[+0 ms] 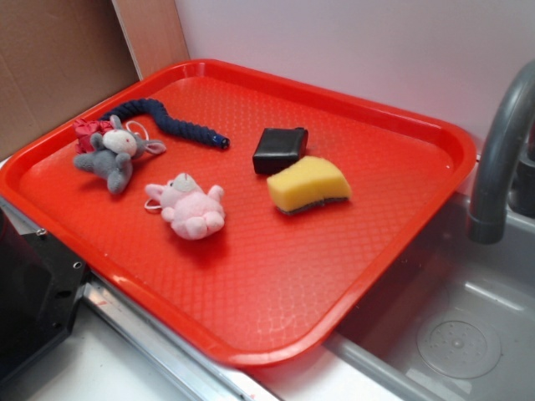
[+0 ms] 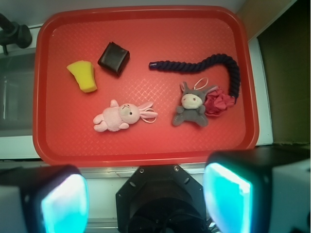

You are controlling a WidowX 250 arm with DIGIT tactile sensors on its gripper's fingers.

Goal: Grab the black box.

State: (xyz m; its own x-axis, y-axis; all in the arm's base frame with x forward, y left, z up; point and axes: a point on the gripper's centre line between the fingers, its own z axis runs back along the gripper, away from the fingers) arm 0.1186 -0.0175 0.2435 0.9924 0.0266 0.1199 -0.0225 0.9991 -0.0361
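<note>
Pincer (image 2: 146,204) poised high above the near edge of the red tray (image 2: 146,154), jaws spread wide and empty, a stance that suits surveying before descent. The black box (image 2: 113,58) lies flat on the tray, far ahead of the pincer and slightly to its left, just beside the yellow sponge (image 2: 83,76); whether they touch is unclear from above. Ahead to the right lie the blue rope (image 2: 209,64), grey plush (image 2: 191,108) and, nearer and slightly to the pincer's left, the pink plush (image 2: 119,116), all apart from the box.
</note>
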